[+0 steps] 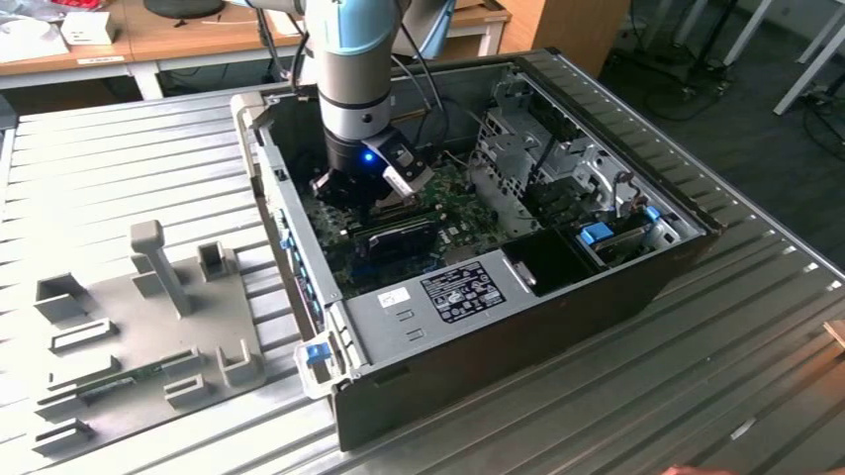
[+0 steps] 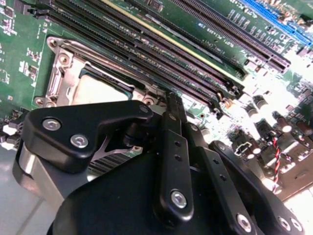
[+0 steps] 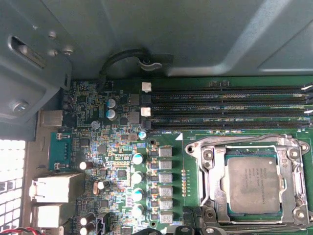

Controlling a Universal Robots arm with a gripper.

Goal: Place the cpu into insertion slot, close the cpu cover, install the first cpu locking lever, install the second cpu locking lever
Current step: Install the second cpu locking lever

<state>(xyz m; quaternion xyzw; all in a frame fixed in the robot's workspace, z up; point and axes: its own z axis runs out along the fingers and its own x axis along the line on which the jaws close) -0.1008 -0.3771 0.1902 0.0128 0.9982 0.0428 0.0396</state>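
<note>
Exterior view first: I have the arm reaching down into an open dark tower computer case (image 1: 555, 327) lying on its side on a ribbed grey metal table (image 1: 119, 158), the black gripper (image 1: 346, 190) low over the green motherboard (image 1: 456, 203).

From the first wrist view I can place the task's thing: the small flat square cpu with a dull grey metallic top (image 3: 253, 183) already sits in the square insertion slot with its silvery rim (image 3: 208, 161). The thin silvery metal cpu cover frame (image 3: 222, 188) appears to lie flat around the chip, its cut-out showing the chip's top; I judge it down, though I cannot tell whether either locking lever is latched. The long black memory slots (image 3: 225, 108) run parallel to one socket edge, just beside it.

On the second wrist view the socket lies just beyond the black finger linkages, with the chip's pale top (image 2: 100, 90) partly hidden behind them; the gripper (image 2: 172, 100) comes to a narrow tip near the socket edge that faces the memory slots. I read the fingers as drawn together with nothing between them.

Room is tight: case walls rise on all sides, and a grey fixture plate with upright blocks (image 1: 145, 327) rests on the table, well apart from the case.
</note>
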